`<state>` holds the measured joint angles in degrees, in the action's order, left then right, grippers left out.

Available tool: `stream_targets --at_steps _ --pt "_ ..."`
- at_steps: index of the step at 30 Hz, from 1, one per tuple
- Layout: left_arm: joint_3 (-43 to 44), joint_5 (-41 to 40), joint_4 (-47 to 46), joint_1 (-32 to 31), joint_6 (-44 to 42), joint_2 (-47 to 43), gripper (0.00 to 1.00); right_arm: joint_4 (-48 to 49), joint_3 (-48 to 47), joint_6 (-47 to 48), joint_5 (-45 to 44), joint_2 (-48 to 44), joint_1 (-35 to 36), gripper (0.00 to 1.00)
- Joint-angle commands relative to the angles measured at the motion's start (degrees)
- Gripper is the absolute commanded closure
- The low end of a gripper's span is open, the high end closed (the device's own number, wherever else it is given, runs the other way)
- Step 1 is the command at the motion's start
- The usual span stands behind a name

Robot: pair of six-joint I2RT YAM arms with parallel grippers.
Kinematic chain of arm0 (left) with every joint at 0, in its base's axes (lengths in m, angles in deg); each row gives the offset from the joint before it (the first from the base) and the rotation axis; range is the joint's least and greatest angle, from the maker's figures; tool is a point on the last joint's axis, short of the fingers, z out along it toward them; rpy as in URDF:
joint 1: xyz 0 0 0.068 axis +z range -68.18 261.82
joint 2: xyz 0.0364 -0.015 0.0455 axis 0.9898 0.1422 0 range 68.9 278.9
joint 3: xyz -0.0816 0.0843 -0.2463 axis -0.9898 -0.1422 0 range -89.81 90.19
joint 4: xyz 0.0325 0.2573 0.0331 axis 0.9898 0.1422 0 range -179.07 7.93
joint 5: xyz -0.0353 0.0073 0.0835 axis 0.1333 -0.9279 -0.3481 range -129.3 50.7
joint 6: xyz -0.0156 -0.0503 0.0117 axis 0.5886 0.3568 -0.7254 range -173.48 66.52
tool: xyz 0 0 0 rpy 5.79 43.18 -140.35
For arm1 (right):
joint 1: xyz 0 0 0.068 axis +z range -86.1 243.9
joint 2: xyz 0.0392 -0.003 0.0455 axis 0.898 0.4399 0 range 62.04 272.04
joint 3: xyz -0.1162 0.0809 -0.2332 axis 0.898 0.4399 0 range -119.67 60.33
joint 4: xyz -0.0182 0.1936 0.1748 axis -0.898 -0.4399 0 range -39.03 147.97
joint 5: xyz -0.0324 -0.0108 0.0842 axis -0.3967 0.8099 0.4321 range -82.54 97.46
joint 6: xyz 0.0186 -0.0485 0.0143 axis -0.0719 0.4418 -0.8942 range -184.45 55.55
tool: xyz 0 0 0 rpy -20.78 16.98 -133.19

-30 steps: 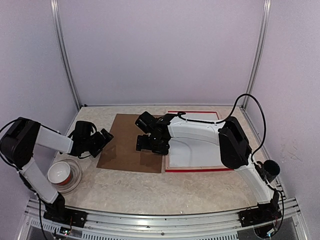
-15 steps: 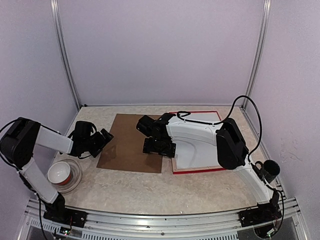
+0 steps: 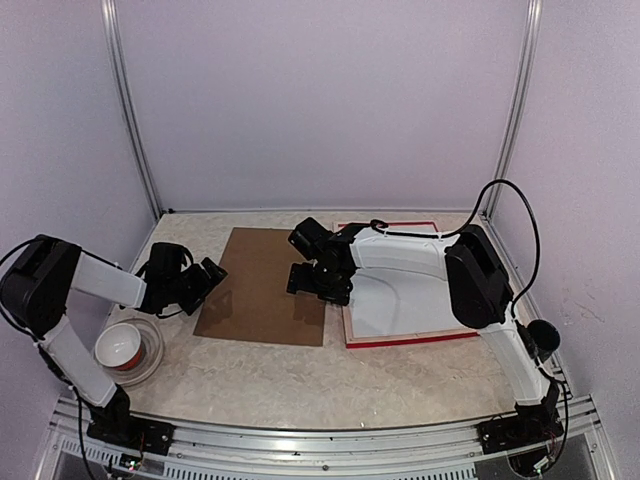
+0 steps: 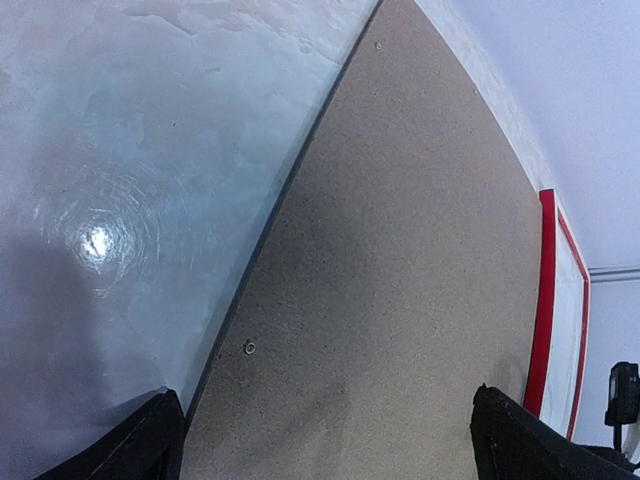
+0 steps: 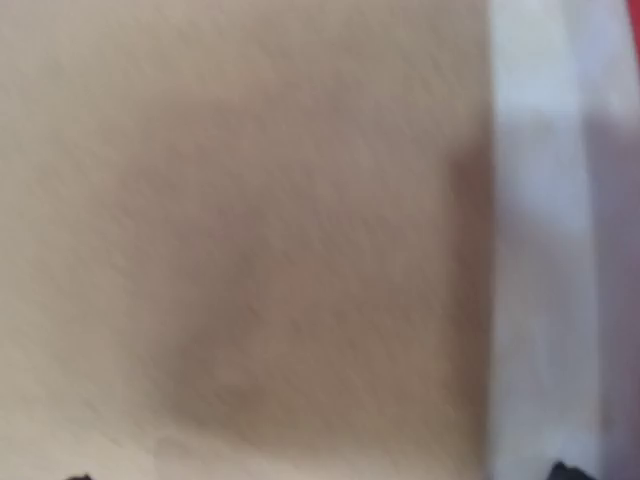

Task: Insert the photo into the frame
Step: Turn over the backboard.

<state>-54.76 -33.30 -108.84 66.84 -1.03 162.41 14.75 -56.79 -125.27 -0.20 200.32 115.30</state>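
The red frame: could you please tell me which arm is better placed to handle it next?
Probably the right. The right gripper hangs open at the left edge of the frame. The left gripper sits open beyond the brown board, farther away.

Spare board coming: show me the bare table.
Free: the table's front strip between the brown board, the frame and the near edge. Smaller: the far-left corner beyond the left gripper. Crowded: around the bowl, and where the right gripper hangs over the board's frame-side edge.
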Motion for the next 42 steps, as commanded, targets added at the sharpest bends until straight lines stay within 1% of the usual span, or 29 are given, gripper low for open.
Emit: stream_targets --at_steps 1,6,12,19,26,37,42 --pt "-2.1 1.7 5.5 -1.1 0.9 1.0 0.01 11.0 4.5 1.3 7.4 -1.2 -1.9 0.01" --pt "-2.1 1.6 5.5 -1.6 0.8 1.3 0.01 18.3 8.3 1.4 12.7 -2.1 -1.9 0.01" --pt "-1.8 1.7 5.5 -2.2 0.9 1.6 0.01 23.1 11.3 2.0 14.7 -4.6 -1.9 0.01" --pt "-1.5 1.8 5.9 -2.2 0.8 1.2 0.01 40.4 23.5 3.6 20.3 -12.7 -2.0 0.01" --pt "-1.3 1.8 6.1 -2.4 0.8 1.1 0.01 50.4 29.3 5.3 24.9 -19.2 -2.0 0.01" --pt "-1.3 1.6 6.8 -2.7 0.8 0.1 0.01 59.5 32.7 6.9 28.7 -23.7 -2.0 0.01" --pt "-1.6 1.8 6.6 -2.7 0.9 -0.1 0.01 61.4 30.1 8.0 31.2 -22.9 -1.9 0.01"
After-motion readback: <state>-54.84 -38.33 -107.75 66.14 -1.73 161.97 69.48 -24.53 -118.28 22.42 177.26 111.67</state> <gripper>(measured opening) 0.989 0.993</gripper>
